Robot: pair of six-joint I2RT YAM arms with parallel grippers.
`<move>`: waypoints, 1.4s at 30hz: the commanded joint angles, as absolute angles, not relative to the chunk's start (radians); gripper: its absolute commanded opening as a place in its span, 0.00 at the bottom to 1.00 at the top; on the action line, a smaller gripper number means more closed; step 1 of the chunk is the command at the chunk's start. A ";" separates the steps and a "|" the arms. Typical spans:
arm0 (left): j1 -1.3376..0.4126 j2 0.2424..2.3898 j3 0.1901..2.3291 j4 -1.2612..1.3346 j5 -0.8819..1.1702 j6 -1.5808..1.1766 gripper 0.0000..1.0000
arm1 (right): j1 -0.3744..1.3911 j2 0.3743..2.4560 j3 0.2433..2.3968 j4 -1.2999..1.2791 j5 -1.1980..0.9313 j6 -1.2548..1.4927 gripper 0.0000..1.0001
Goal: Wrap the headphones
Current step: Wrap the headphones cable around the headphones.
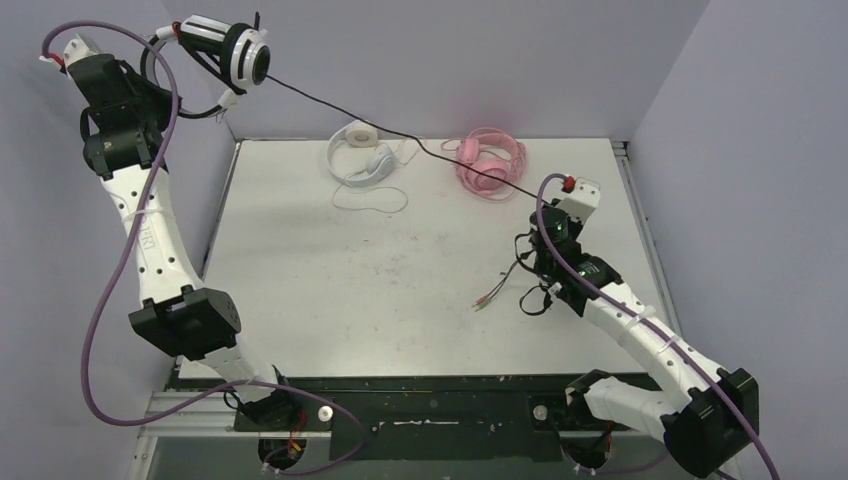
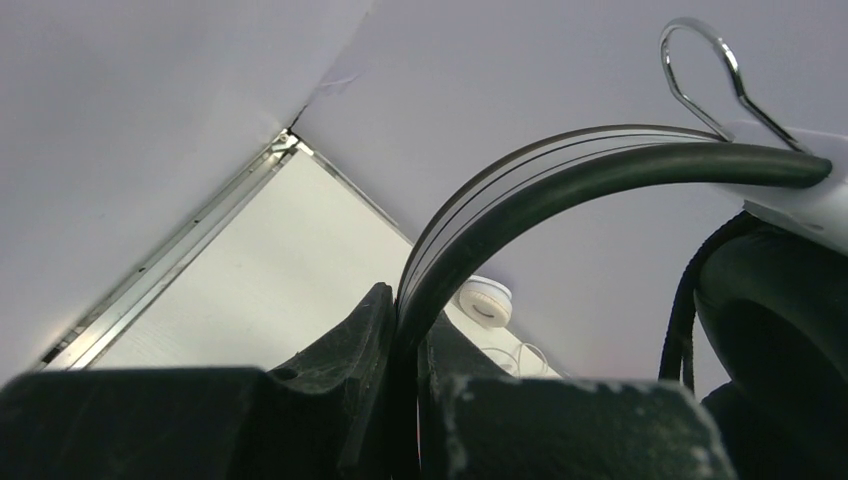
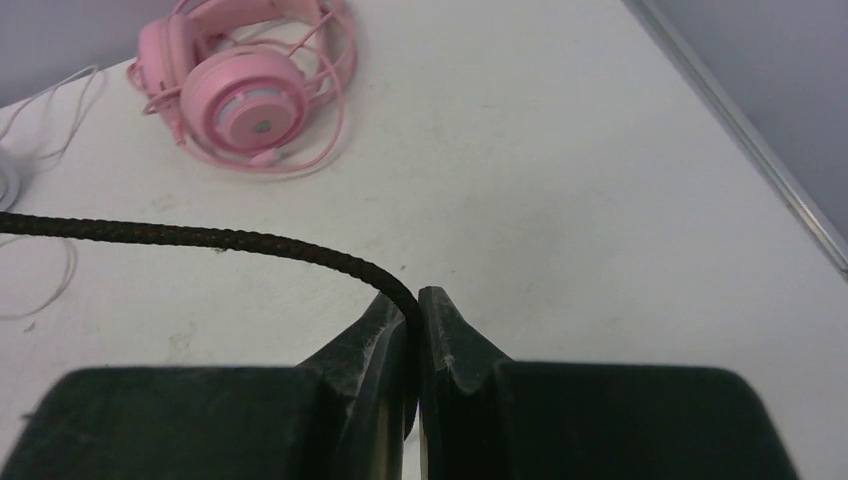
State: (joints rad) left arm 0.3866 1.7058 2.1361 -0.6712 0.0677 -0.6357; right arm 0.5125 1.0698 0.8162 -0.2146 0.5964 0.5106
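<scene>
Braided black cable [image 3: 200,238], glossy pink headphones [image 3: 245,105], scuffed matt table [image 3: 600,200].

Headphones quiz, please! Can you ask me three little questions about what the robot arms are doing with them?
1. True or false: the pink headset lies on the table.
2. What is the right gripper pinching? A the black cable; B a spoon; C nothing.
3. Fill in: the left gripper holds the ______ headset up in the air by its headband.
Key: 1 true; 2 A; 3 the black-and-white headset.
</scene>
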 commanded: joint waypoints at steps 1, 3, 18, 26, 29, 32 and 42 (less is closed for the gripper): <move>0.400 1.656 2.148 -0.585 -0.017 -0.669 0.00 | 0.505 1.056 0.899 -0.465 0.830 0.615 0.00; 0.400 1.663 2.148 -0.589 -0.032 -0.678 0.00 | 0.505 1.036 0.903 -0.510 0.838 0.646 0.00; 0.250 1.540 1.932 -0.461 0.238 -0.695 0.00 | 0.509 0.932 0.862 -0.066 -0.140 0.188 1.00; 0.050 1.410 1.806 -0.444 0.234 -0.708 0.00 | 0.524 1.064 0.863 0.226 -0.352 0.116 1.00; -0.050 1.382 1.810 -0.451 0.229 -0.720 0.00 | 0.525 1.115 0.841 0.398 -0.446 0.100 1.00; -0.144 1.365 1.825 -0.473 0.224 -0.720 0.00 | 0.523 1.183 0.862 0.513 -0.517 0.100 1.00; -0.264 1.299 1.795 -0.508 0.287 -0.720 0.00 | 0.518 1.369 0.966 0.709 -0.671 0.148 1.00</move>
State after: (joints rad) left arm -0.2546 1.3678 1.7840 -0.5903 0.2382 -0.6735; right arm 0.5182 1.3403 0.8921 0.5301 -0.5564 0.1307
